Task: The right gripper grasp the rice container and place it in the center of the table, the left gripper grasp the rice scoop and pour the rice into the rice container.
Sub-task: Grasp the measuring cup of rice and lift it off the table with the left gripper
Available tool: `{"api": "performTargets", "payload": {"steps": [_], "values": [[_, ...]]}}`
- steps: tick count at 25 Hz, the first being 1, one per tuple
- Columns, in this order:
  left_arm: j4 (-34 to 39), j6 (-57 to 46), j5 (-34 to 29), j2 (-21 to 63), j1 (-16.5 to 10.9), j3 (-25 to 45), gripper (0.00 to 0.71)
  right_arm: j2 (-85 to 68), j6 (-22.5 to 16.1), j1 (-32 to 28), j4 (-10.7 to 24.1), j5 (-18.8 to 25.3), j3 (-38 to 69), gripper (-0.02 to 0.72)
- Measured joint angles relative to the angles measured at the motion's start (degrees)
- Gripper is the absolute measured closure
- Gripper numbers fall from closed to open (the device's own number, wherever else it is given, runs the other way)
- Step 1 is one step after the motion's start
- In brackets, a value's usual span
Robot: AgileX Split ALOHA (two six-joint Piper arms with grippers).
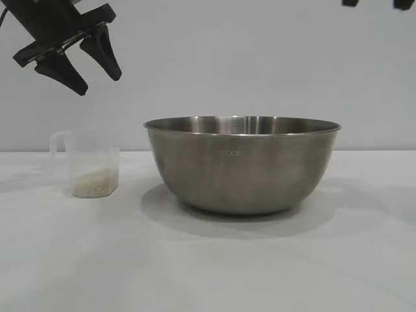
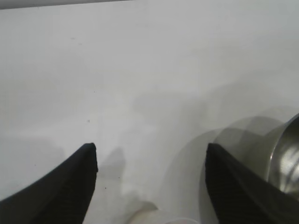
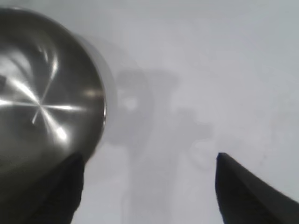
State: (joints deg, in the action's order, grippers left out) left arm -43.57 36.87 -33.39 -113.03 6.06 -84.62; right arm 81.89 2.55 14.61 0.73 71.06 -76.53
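The rice container (image 1: 242, 166), a large steel bowl, stands upright mid-table (image 1: 208, 266). To its left stands the rice scoop (image 1: 91, 159), a clear plastic cup with a side handle and a thin layer of rice (image 1: 95, 183) at its bottom. My left gripper (image 1: 99, 84) hangs open above the scoop, apart from it. In the left wrist view that gripper (image 2: 150, 148) holds nothing, the scoop's rim (image 2: 159, 218) shows below it and the bowl (image 2: 286, 158) is off to one side. My right gripper (image 3: 148, 157) is open and empty beside the bowl (image 3: 42, 102); only its tips (image 1: 377, 3) reach the exterior view's upper right edge.
The white tabletop runs bare in front of the bowl and to its right. A plain pale wall stands behind the table. Nothing else is on the surface.
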Motion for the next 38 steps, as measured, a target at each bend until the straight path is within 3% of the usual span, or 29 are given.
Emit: {"api": "performTargets", "payload": {"steps": [5, 12, 20, 25, 32, 38], "values": [[0.0, 0.0, 0.0, 0.0, 0.0, 0.0, 0.217, -11.9, -3.6, 0.0, 0.4, 0.1, 11.1, 0.171], [0.0, 0.0, 0.0, 0.0, 0.0, 0.0, 0.217, -32.6, -9.8, -0.1, 4.1, 0.6, 24.1, 0.171], [0.0, 0.0, 0.0, 0.0, 0.0, 0.0, 0.217, -56.1, -11.5, -0.1, 5.8, 1.4, 32.5, 0.171], [0.0, 0.0, 0.0, 0.0, 0.0, 0.0, 0.217, -64.3, -11.9, -0.1, 4.7, 0.1, 37.3, 0.171], [0.0, 0.0, 0.0, 0.0, 0.0, 0.0, 0.217, -68.3, -7.9, -0.1, -0.3, -2.3, 43.2, 0.171], [0.0, 0.0, 0.0, 0.0, 0.0, 0.0, 0.217, -71.0, -5.5, -0.1, -1.2, -4.9, 47.7, 0.171]]}}
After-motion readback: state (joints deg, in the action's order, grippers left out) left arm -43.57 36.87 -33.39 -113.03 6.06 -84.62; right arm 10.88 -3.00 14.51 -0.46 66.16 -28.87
